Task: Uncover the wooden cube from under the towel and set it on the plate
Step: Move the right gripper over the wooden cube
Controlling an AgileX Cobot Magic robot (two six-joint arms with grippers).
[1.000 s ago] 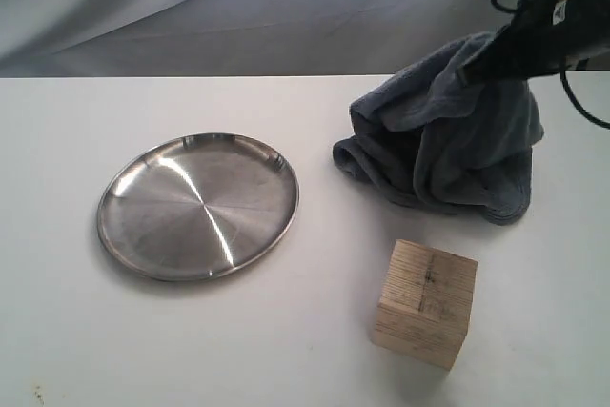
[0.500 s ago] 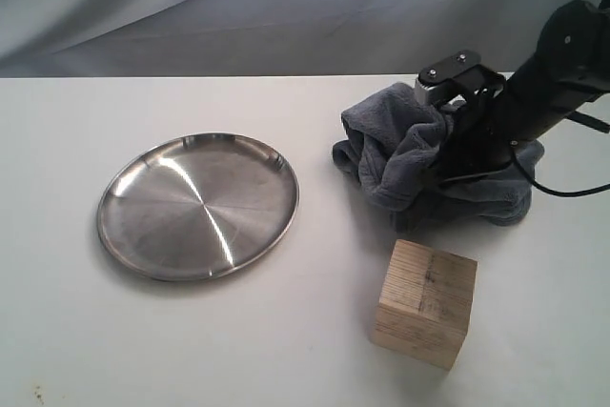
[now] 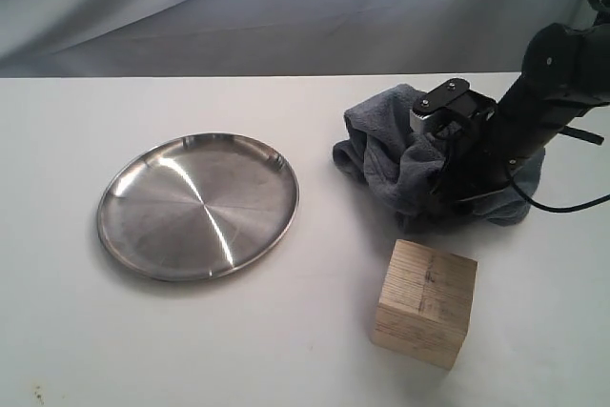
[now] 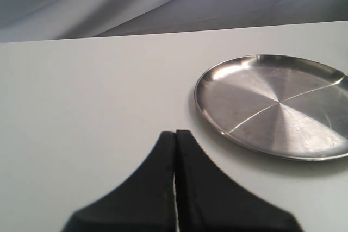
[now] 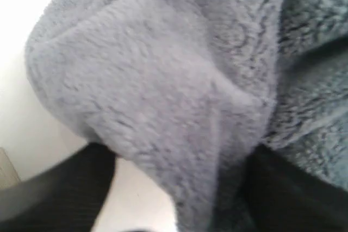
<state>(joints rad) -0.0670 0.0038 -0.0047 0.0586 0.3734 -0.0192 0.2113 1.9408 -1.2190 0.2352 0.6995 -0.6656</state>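
The wooden cube (image 3: 425,304) stands uncovered near the table's front right, pale with grain lines. Just behind it the grey-blue towel (image 3: 386,154) lies crumpled on the table. My right gripper (image 3: 440,199) is pressed down into the towel's near side. In the right wrist view the right gripper (image 5: 182,188) has its black fingers (image 5: 65,188) wide apart, open, with a loose fold of towel (image 5: 163,80) hanging between them and bare table beside it. The shiny steel plate (image 3: 198,205) sits empty at centre left. My left gripper (image 4: 175,134) is shut and empty over bare table beside the plate (image 4: 277,104).
A grey cloth backdrop (image 3: 238,7) hangs behind the white table (image 3: 315,350). The right arm's cable (image 3: 572,205) hangs in front of the towel's right part. A sliver of the cube (image 5: 5,168) shows at the right wrist view's edge.
The right arm came down from high at the back right, lowering the lifted towel into a heap behind the cube. Its jaws have spread apart. Cube and plate stayed put.
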